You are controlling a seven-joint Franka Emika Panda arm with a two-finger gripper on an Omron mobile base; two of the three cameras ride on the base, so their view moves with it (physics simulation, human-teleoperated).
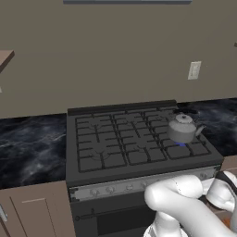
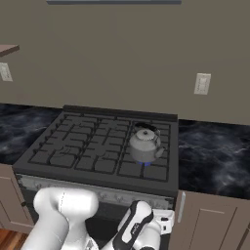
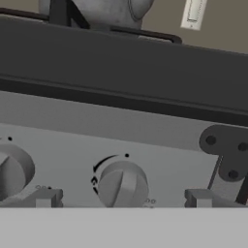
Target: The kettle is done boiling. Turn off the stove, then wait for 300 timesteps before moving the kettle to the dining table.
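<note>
While the squat silver metal kettle sits over blue flame on the black gas stove, the tool gapes wide around a grey knob.

At the right of the frame the kettle sits on the stove over a small blue flame, the white arm filling the lower right.
</note>
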